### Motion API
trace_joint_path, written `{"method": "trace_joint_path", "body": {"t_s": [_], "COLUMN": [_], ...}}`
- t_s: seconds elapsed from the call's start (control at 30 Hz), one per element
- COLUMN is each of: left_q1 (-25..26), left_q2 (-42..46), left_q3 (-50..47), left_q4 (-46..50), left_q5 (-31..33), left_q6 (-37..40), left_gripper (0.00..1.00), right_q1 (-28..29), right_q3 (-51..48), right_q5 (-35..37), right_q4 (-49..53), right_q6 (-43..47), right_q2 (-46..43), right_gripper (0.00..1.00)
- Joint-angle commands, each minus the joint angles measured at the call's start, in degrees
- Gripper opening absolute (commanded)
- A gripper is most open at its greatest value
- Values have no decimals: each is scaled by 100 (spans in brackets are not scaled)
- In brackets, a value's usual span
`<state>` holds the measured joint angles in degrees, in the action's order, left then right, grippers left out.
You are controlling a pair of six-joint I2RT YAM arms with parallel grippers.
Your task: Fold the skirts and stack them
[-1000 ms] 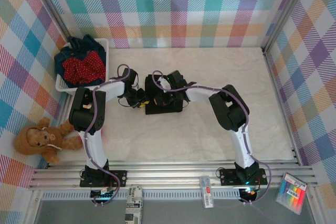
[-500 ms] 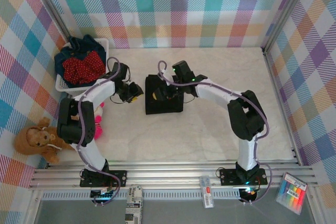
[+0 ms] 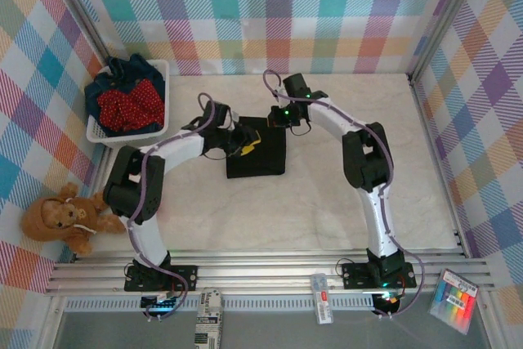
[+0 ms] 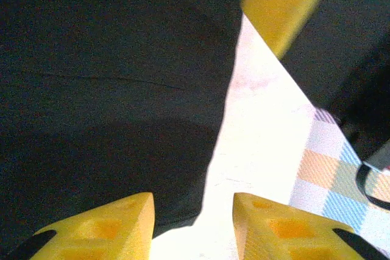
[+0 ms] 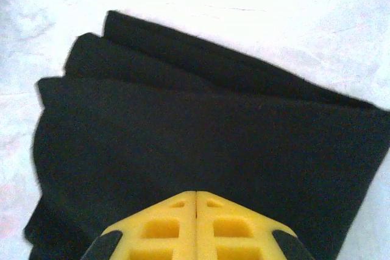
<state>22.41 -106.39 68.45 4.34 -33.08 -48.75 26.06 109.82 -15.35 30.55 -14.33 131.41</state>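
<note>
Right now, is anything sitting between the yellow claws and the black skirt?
Nothing visible. The left gripper hangs open over the black skirt at its edge, and the shut right gripper is right above its folds.

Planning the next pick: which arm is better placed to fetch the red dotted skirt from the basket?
Probably left. The left gripper is open at the black skirt's left edge, nearer the basket with the red dotted skirt; the right gripper is shut, farther right.

No legible text or labels
</note>
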Motion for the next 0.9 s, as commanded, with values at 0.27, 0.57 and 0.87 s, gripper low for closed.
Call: {"method": "trace_joint_path", "body": {"t_s": [0.27, 0.57, 0.87], "left_q1": [115, -342, -369], "left_q2": [-624, -543, -517], "left_q3": [5, -66, 1174], "left_q4": [388, 1833, 2894], "left_q5": [600, 1008, 927], "left_q6": [-277, 1035, 2117], "left_gripper": [42, 49, 66], "right_q1": [39, 110, 879], "right_q3": [1242, -767, -4435], "right_q5": [347, -8, -778], "right_q4": [1176, 568, -3525], "right_q6": [-349, -1482, -4973], "right_q2": [967, -19, -1837], "right_gripper": [1, 1, 11]}}
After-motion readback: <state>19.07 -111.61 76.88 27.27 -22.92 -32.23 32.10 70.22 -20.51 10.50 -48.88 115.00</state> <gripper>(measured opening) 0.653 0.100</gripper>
